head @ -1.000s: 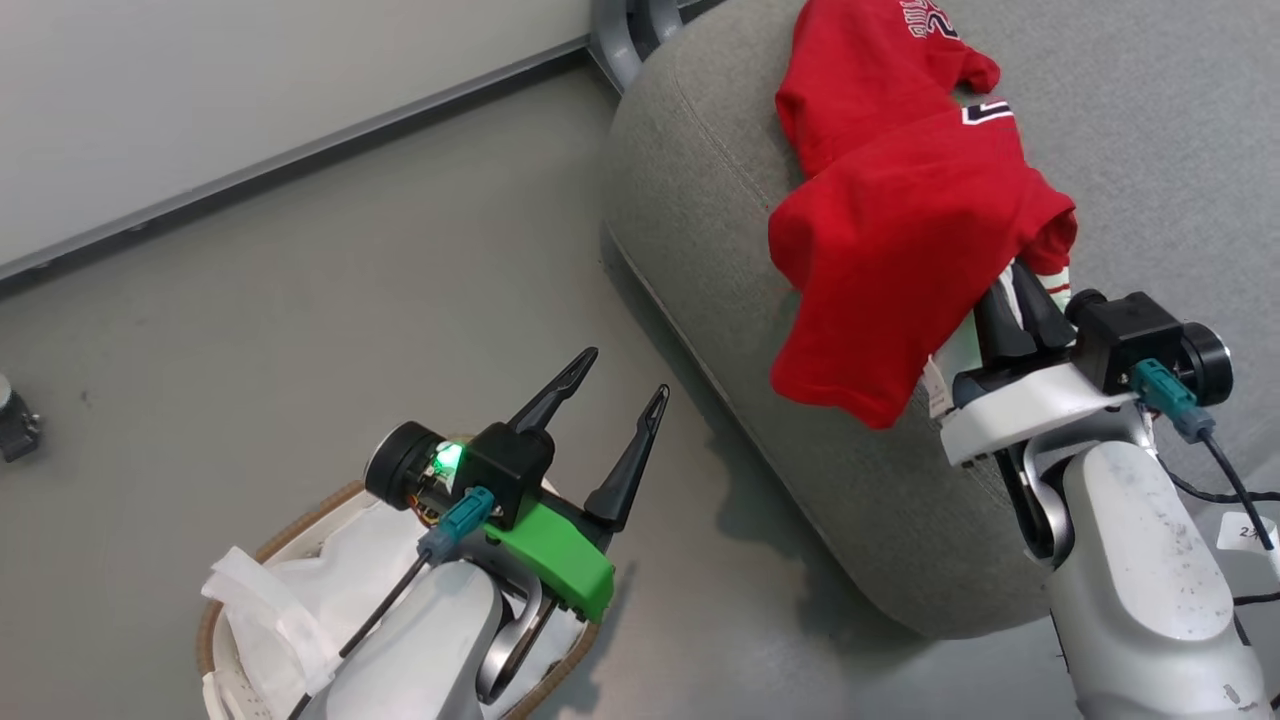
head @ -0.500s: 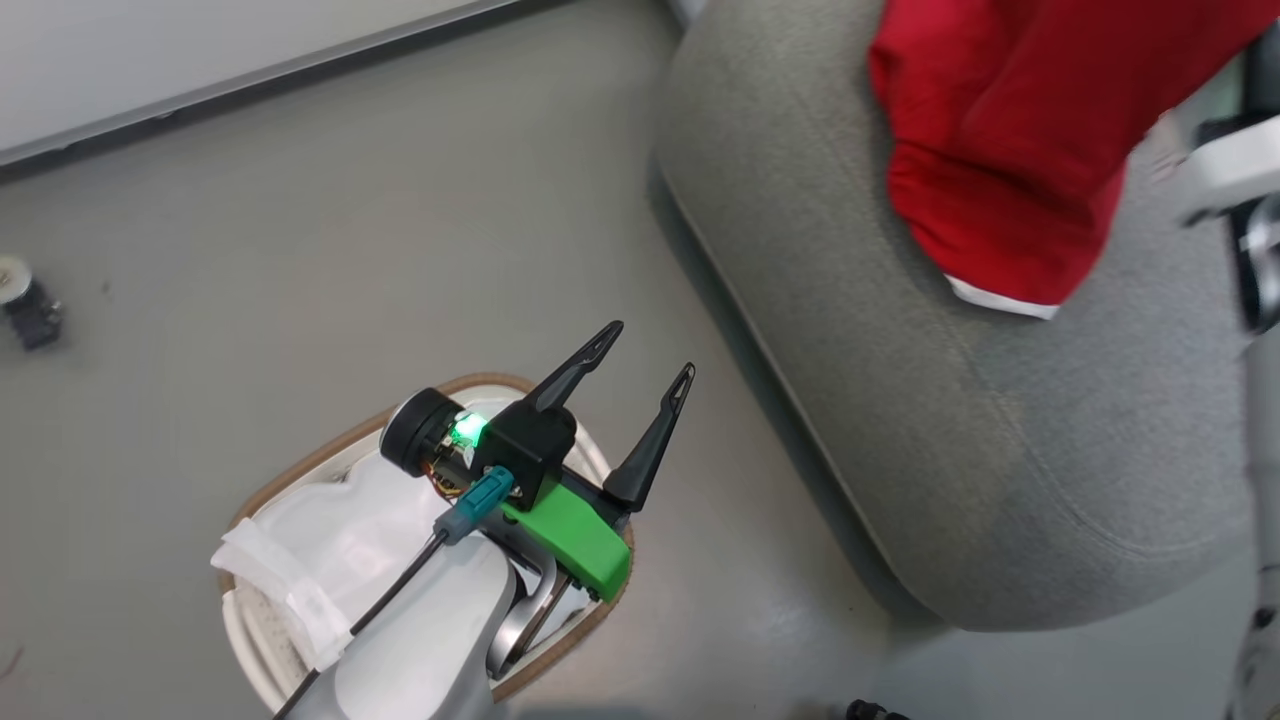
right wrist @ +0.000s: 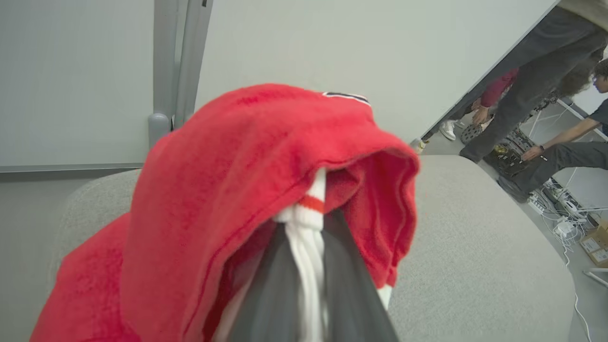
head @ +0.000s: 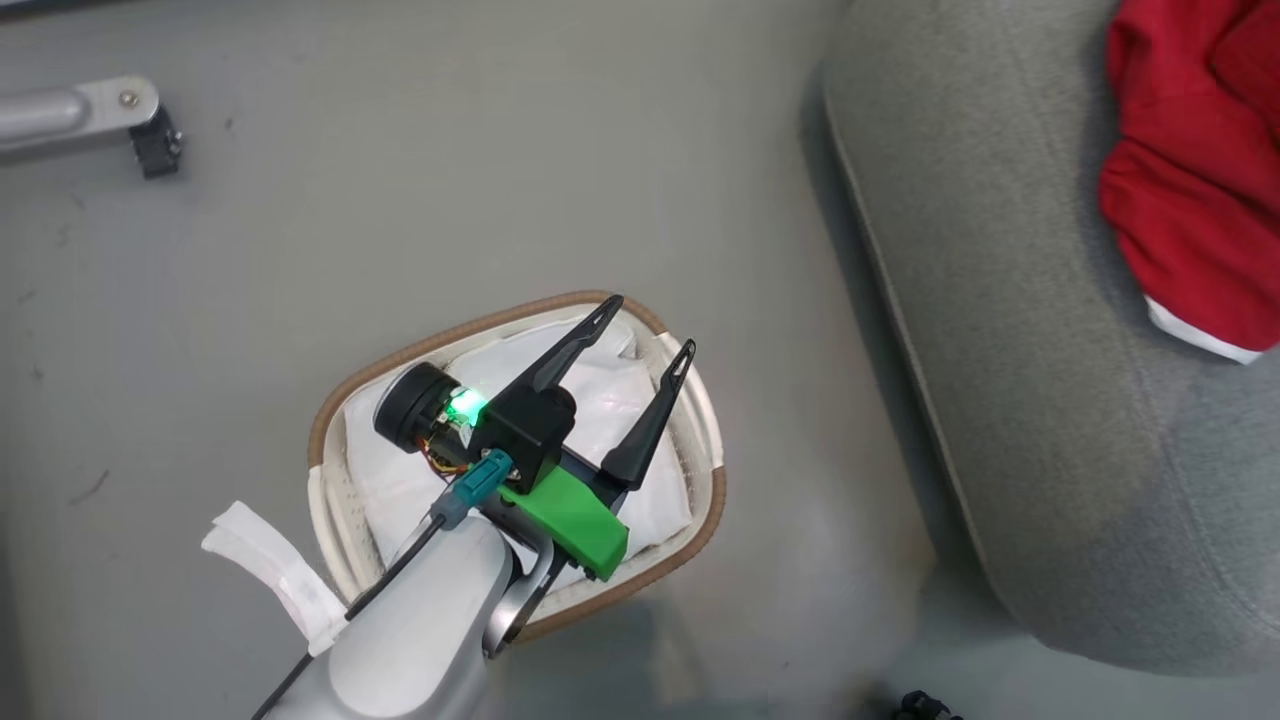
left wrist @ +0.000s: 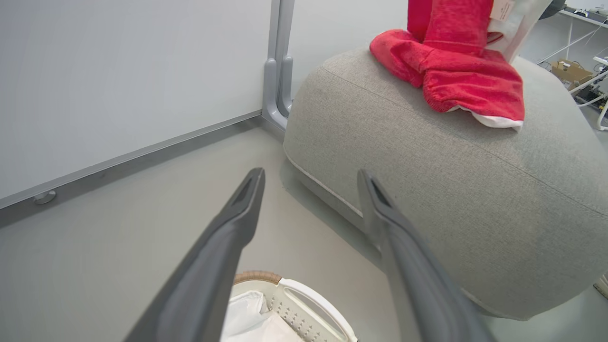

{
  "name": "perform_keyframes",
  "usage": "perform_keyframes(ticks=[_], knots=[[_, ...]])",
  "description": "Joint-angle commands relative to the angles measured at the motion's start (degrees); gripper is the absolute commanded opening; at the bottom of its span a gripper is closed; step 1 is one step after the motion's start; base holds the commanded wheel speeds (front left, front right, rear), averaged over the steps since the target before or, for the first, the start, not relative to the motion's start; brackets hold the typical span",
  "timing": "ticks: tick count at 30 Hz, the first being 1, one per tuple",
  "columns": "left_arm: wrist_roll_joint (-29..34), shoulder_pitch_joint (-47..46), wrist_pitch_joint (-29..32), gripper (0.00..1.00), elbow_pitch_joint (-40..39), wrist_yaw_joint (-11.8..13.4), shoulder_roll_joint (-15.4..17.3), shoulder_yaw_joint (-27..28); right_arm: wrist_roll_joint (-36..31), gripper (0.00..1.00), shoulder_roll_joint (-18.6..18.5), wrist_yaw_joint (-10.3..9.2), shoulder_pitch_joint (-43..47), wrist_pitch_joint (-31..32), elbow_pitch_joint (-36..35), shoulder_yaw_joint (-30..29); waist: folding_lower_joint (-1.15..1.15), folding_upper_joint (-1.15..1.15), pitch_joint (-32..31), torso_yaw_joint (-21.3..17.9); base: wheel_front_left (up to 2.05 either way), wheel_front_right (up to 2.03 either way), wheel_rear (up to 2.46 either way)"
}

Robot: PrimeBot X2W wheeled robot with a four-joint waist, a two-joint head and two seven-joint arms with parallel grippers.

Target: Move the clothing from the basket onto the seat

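Red clothing (right wrist: 266, 156) (draped) in right gripper (right wrist: 308, 237).

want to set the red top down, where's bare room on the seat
The seat is bare over its rounded near corner, from the seam to the red clothing. Crowded at the far end, where that pile lies.

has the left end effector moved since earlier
Yes. The left end effector has come back over the basket; earlier its tips reached beyond the rim toward the seat.
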Motion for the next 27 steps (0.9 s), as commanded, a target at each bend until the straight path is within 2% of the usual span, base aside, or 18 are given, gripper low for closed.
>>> perform_keyframes(ticks=[1, 7, 15, 16, 17, 18, 19, 20, 27], knots=[[0.5, -0.9, 0.0, 1.00, -0.2, -0.1, 0.4, 0.3, 1.3, 0.00, -0.4, -0.06, 0.8, 0.9, 2.2, 0.5, -0.01, 0.00, 3.4, 3.3, 0.00, 0.00, 0.00], [0.5, -0.1, 0.0, 1.00, -0.2, -0.1, 1.0, 1.1, 7.4, 0.00, 0.3, -0.06, 2.7, 4.5, 9.7, 3.9, -0.01, 0.00, 3.9, 3.2, 0.00, 0.00, 0.00], [0.2, 0.6, 0.0, 1.00, 0.7, -0.1, 1.6, 2.3, 11.4, 0.00, -0.1, -0.06, 2.8, 3.5, 11.9, 9.8, -0.01, 0.00, 2.7, 0.5, 0.00, 0.00, 0.00], [0.2, 0.7, 0.0, 1.00, 0.8, -0.1, 1.5, 2.3, 11.7, 0.06, -0.1, -0.06, 2.9, 3.3, 12.0, 10.4, -0.01, 0.00, 2.4, 0.2, 0.00, 0.00, 0.00], [0.1, 0.9, 0.0, 1.00, 1.0, -0.1, 1.6, 2.5, 12.1, 0.18, 0.3, -0.06, 3.1, 3.0, 12.1, 11.2, -0.01, 0.00, 2.1, -0.2, 0.00, 0.00, 0.00], [0.0, 1.1, 0.0, 1.00, 1.1, -0.1, 1.5, 2.5, 12.4, 0.40, 0.5, -0.06, 3.4, 2.7, 12.1, 11.8, -0.01, 0.00, 1.7, -0.6, 0.00, 0.00, 0.00], [-0.1, 1.3, 0.0, 1.00, 1.3, -0.1, 1.5, 2.6, 12.9, 0.81, 0.8, -0.06, 3.8, 2.2, 12.2, 12.5, -0.01, 0.00, 1.3, -1.0, 0.00, 0.00, 0.00], [-0.2, 1.4, 0.0, 1.00, 1.5, -0.1, 1.5, 2.7, 13.2, 1.00, 0.9, -0.06, 4.1, 2.0, 12.2, 13.1, -0.01, 0.00, 0.9, -1.2, 0.00, 0.00, 0.00], [-1.0, 3.4, 0.0, 1.00, 1.6, 0.1, 1.6, 5.1, 15.8, 1.00, 2.8, -0.06, 7.8, 0.1, 10.8, 18.7, -0.01, 0.00, -3.4, -4.0, 0.00, 0.00, 0.00]])
